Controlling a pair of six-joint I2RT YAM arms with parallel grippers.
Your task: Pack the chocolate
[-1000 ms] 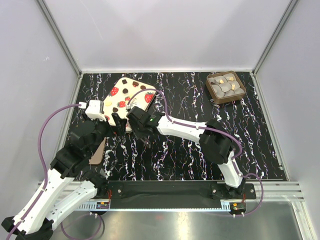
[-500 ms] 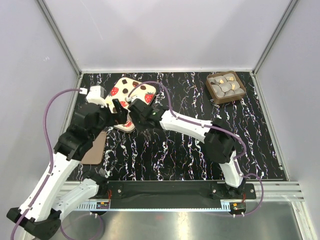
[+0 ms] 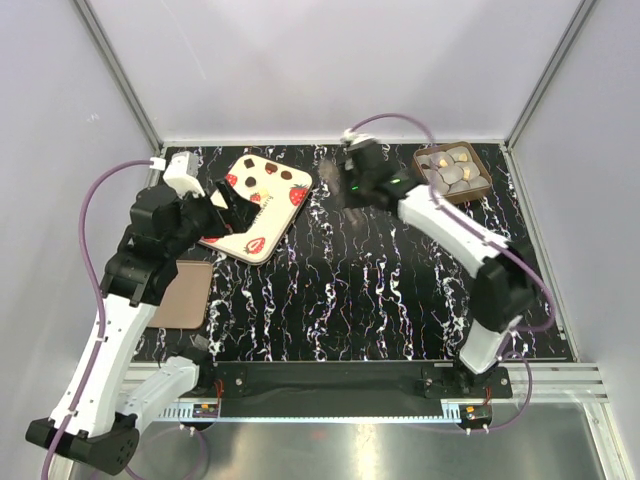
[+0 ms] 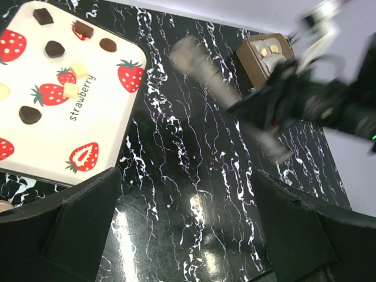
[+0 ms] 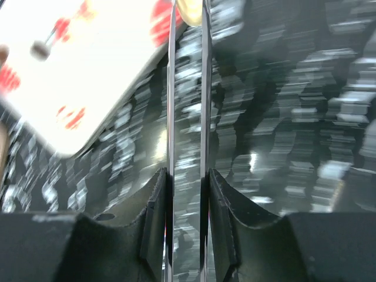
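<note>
The chocolate, several pale grey and gold round pieces, sits in a small square brown tray at the back right, also in the left wrist view. My right gripper is left of the tray. In the right wrist view it is shut on metal tweezers. A pale round bit shows blurred at their tips. My left gripper is open and empty above the table, by the lid's left edge.
The cream strawberry lid lies flat at the back left, also in the left wrist view. A flat brown piece lies by the left arm. Grey walls enclose the black marbled table.
My right gripper swung from beside the lid to the back right, toward the tray, with the tweezers. My left gripper rose slightly and moved a little toward the back, still by the lid's left edge.
</note>
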